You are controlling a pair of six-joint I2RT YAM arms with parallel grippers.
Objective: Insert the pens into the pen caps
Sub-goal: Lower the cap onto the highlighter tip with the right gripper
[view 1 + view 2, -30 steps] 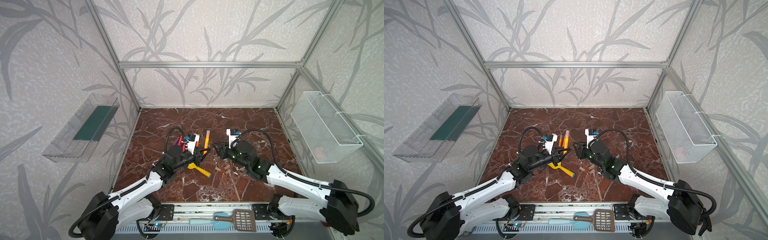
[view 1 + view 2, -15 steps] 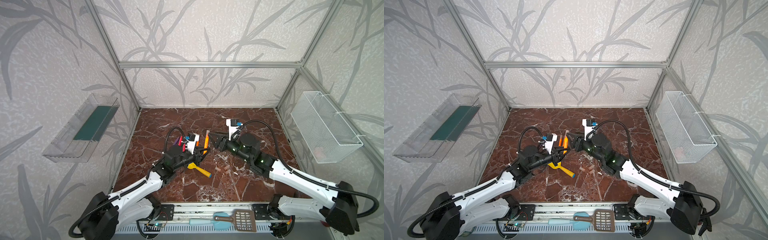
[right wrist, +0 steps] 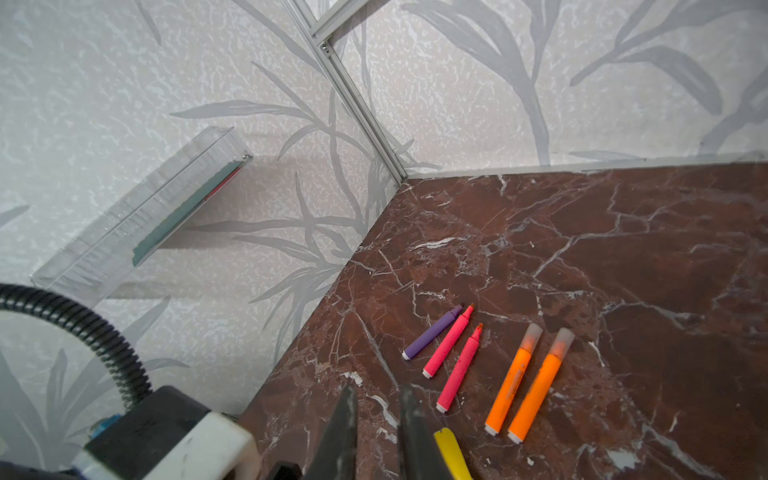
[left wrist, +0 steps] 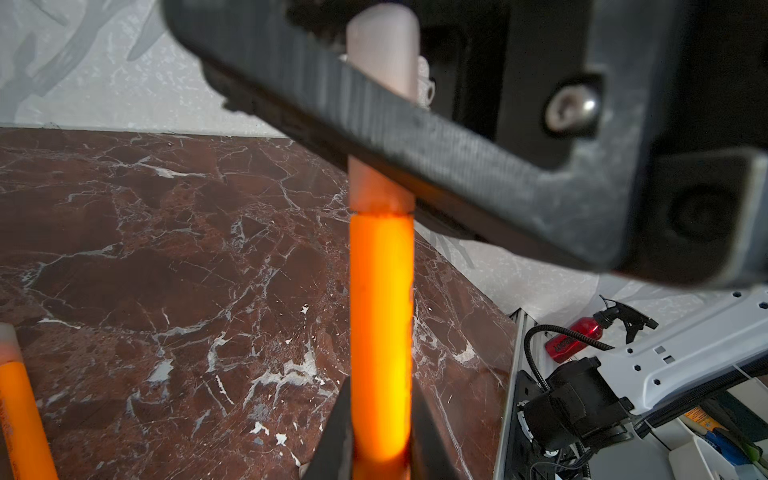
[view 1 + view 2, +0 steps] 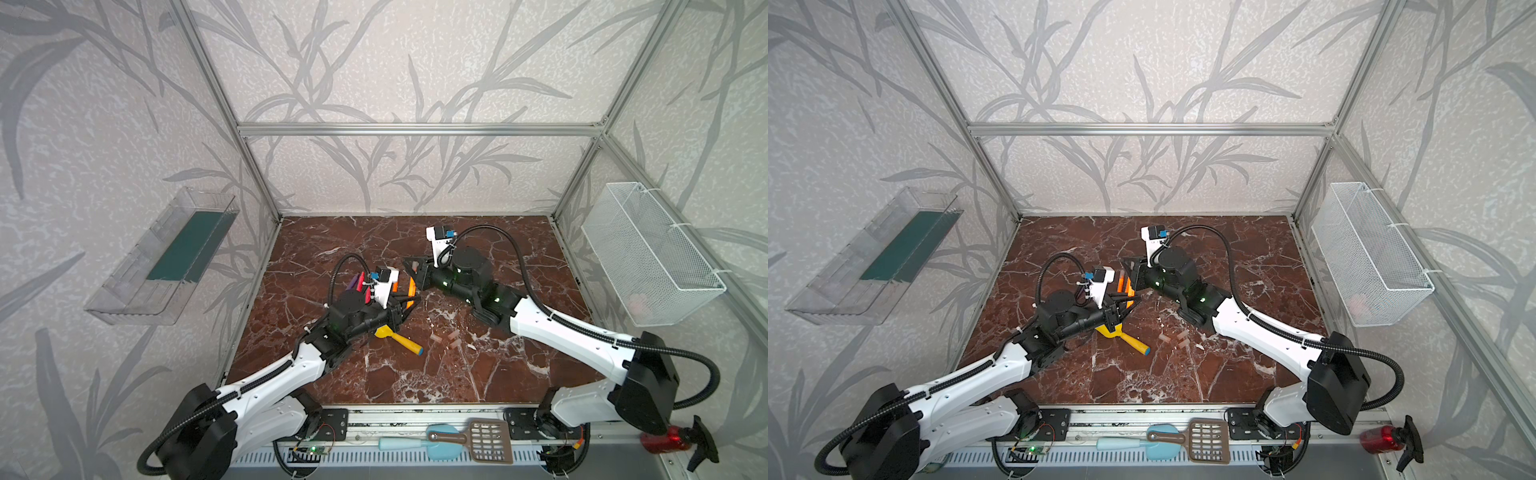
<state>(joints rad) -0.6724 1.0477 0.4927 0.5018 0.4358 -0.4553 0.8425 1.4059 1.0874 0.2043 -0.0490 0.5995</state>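
My left gripper (image 5: 406, 300) (image 4: 380, 395) is shut on an orange pen (image 4: 381, 311) (image 5: 411, 286) that wears a pinkish pen cap (image 4: 380, 183) on its far end. A black finger (image 4: 415, 137) of the right gripper crosses in front of that cap. The right gripper (image 5: 408, 262) (image 3: 377, 390) is closing around the cap. On the marble lie a purple pen (image 3: 432, 332), two pink pens (image 3: 446, 340) (image 3: 459, 370) and two capped orange pens (image 3: 513, 378) (image 3: 540, 386). Three loose caps (image 5: 452, 336) (image 5: 1181, 335) lie nearer the front.
A yellow toy shovel (image 5: 395, 336) (image 3: 451, 453) lies beside the left arm. A clear tray (image 5: 166, 257) hangs on the left wall and a wire basket (image 5: 648, 253) on the right wall. Spatulas (image 5: 469, 440) and a red spray bottle (image 5: 665, 440) sit at the front rail.
The right gripper opened, lifted back and to the left to the held pen's capped end, and is closing on the cap. The left arm has stayed still with its pen.
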